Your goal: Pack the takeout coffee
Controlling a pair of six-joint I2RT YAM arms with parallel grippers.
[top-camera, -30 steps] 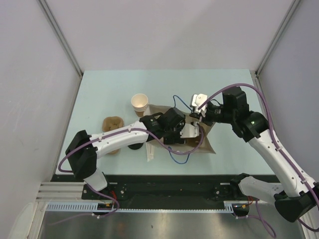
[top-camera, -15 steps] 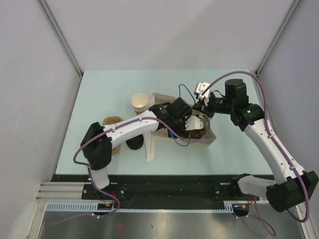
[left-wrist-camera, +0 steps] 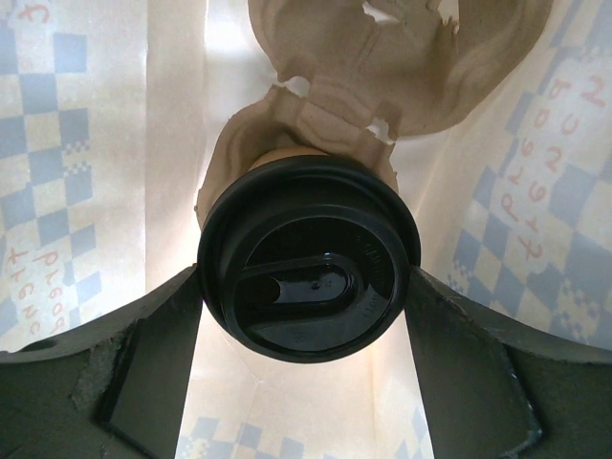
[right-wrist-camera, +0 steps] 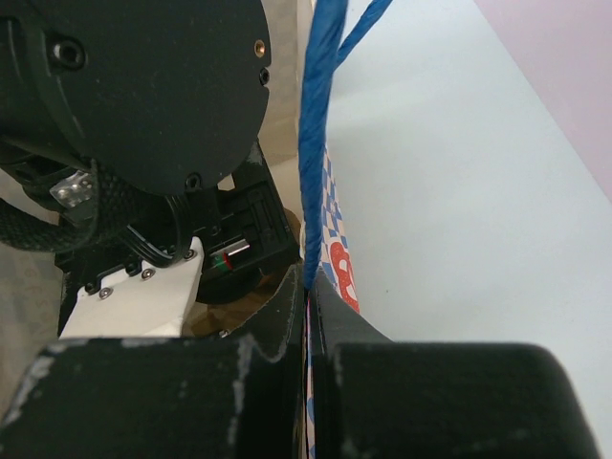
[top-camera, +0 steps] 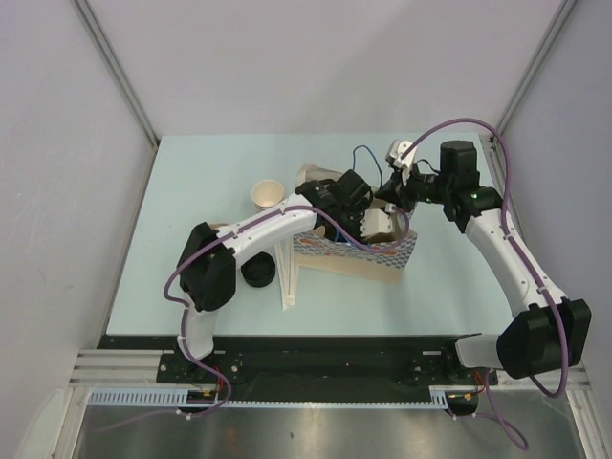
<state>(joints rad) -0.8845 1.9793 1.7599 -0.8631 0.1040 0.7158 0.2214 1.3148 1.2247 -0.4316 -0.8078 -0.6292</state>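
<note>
Checkered bag [left-wrist-camera: 57,143] surrounds takeout coffee [left-wrist-camera: 308,287], held between left fingers [left-wrist-camera: 153,373].

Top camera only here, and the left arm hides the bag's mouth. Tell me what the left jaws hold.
Observer: In the left wrist view, the left jaws clamp the takeout coffee by its lid, inside the paper bag.
Operator: Report what's under it.
Observer: A moulded pulp carrier wraps the cup just below the lid.
Operator: Now the right jaws.
Observer: In the right wrist view, they are shut on the bag's blue handle.
</note>
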